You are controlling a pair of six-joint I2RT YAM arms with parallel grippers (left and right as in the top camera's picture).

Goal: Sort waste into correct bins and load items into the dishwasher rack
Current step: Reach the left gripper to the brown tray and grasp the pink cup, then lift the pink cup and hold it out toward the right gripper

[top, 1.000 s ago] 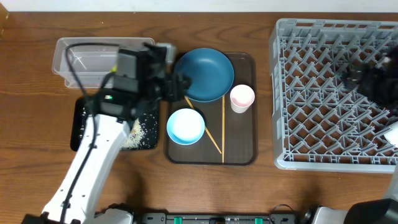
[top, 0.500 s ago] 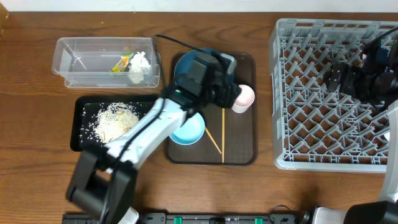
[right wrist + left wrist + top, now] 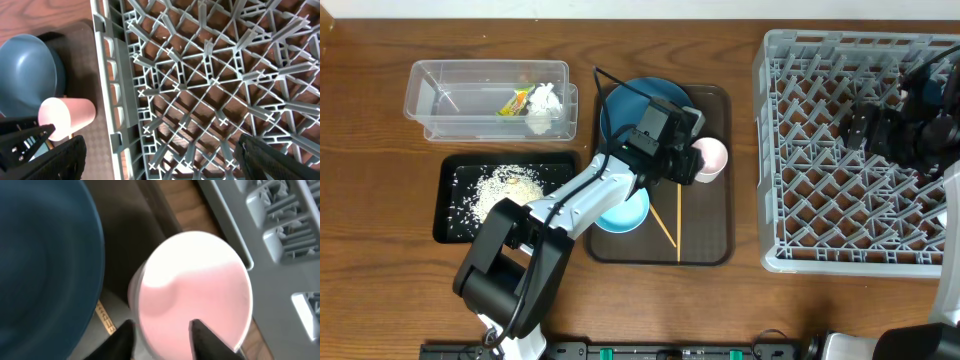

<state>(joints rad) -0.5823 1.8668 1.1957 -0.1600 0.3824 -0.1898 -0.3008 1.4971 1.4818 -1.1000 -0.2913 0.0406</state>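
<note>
My left gripper [image 3: 696, 160] is open at the pink cup [image 3: 712, 155] on the brown serving tray. In the left wrist view the gripper [image 3: 160, 330] straddles the near wall of the cup [image 3: 200, 275], one finger outside and one inside. The dark blue dish [image 3: 635, 108], the white bowl [image 3: 625, 215] and two chopsticks [image 3: 678, 215] lie on the same tray. My right gripper [image 3: 865, 128] is open and empty above the grey rack [image 3: 820, 230]; in the right wrist view its fingers [image 3: 65, 160] are spread wide over the rack [image 3: 210, 75]. Only one cup shows.
The clear tub [image 3: 450, 100] holds the wrapper [image 3: 515, 100] and tissue [image 3: 546, 100]. The black tray [image 3: 452, 225] holds rice scraps [image 3: 505, 188]. The brown serving tray [image 3: 715, 240] lies between the bins and the rack. The left arm stretches over the bowl and dish.
My left arm swung right from above the tub and black tray to the pink cup and came down around its rim. My right gripper shifted slightly over the rack.
</note>
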